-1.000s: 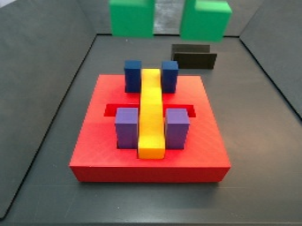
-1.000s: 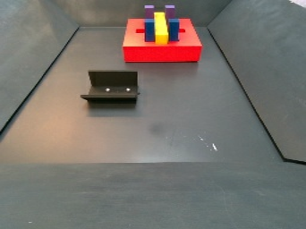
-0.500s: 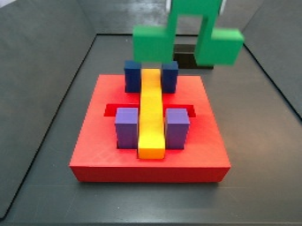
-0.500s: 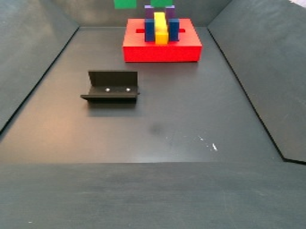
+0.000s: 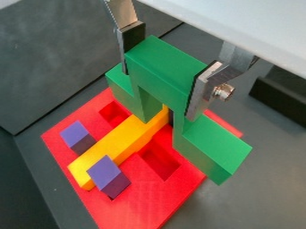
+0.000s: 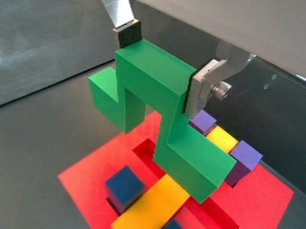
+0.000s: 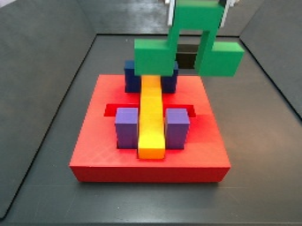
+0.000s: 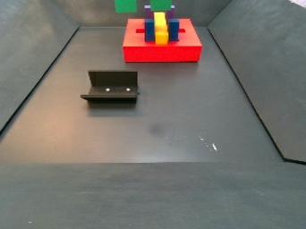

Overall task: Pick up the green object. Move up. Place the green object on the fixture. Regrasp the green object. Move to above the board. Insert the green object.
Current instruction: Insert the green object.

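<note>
The green object (image 5: 162,76) is a bright green U-shaped piece. My gripper (image 5: 167,67) is shut on its bridge, one silver finger on each side, as both wrist views show (image 6: 167,63). In a side view the green object (image 7: 154,55) hangs legs down over the far end of the red board (image 7: 147,166), just above the blue posts (image 7: 133,74), with the gripper (image 7: 196,11) at the frame's top edge. The dark fixture (image 8: 111,87) stands empty on the floor, well away from the board (image 8: 162,54). Only the two green feet show in the other side view.
On the board a long yellow bar (image 7: 150,119) runs between two purple posts (image 7: 126,125) and the blue posts. Red recesses (image 5: 156,161) lie open beside the bar. Dark walls (image 7: 59,97) enclose the floor on all sides.
The green object, held in the gripper, has come down from the frame's top to just above the board's far end. The fixture and board have not moved.
</note>
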{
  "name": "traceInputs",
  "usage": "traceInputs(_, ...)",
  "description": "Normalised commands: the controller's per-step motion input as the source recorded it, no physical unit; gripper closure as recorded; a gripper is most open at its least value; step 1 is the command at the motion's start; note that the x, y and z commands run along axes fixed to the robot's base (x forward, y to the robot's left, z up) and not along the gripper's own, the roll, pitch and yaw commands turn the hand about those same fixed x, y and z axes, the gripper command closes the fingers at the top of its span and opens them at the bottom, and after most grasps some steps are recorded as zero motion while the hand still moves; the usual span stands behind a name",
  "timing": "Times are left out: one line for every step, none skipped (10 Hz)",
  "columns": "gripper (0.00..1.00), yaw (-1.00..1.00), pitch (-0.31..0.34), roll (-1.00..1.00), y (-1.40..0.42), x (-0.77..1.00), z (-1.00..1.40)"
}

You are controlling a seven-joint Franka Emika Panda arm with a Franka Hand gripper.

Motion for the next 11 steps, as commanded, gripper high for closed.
traceInputs(1.00,0.00,-0.031,0.00,-0.08,-0.19,-0.43)
traceInputs(1.00,0.00,-0.024,0.03,-0.02,-0.35,-0.44)
traceInputs(1.00,-0.01,-0.043,0.00,0.00,-0.34,-0.08)
traceInputs(1.00,-0.01,-0.067,-0.01,0.00,-0.21,0.00)
traceInputs(1.00,0.00,-0.064,0.00,-0.03,-0.12,0.00)
traceInputs(1.00,0.00,-0.061,0.00,-0.04,-0.16,-0.08)
traceInputs(1.00,0.00,-0.063,0.01,-0.07,-0.22,-0.20)
traceInputs(1.00,0.00,-0.074,0.00,-0.08,-0.21,-0.18)
traceInputs(1.00,0.00,-0.076,0.00,-0.07,-0.23,-0.14)
traceInputs(1.00,0.00,-0.071,0.00,-0.05,-0.17,-0.06)
traceInputs(1.00,0.00,-0.064,0.00,-0.06,-0.08,-0.04)
